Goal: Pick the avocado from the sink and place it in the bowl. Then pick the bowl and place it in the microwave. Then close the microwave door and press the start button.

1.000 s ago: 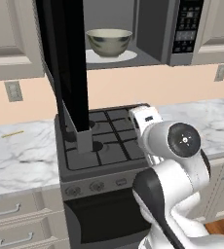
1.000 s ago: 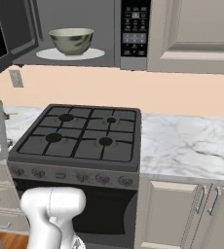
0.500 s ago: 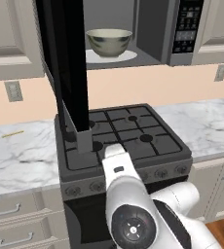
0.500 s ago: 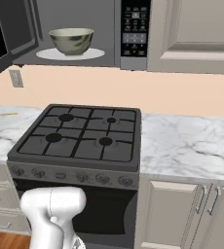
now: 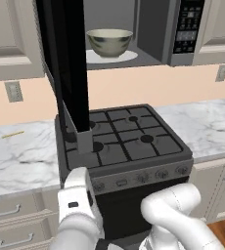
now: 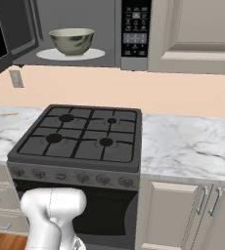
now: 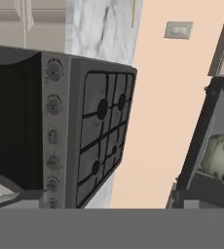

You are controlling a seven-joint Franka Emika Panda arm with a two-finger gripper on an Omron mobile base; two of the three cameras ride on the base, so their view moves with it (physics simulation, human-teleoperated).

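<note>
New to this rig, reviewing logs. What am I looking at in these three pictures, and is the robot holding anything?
It is a rendered kitchen with a white robot arm on a driving base. Two pictures come from base cameras behind the arm, left and right; the third, rolled sideways, from a camera on its hand. The pale greenish-beige ceramic bowl sits on the white turntable plate inside the grey box-shaped microwave, whose tall black door stands open above a black gas stove set between marble counters. The fingers are open, holding nothing.
</note>
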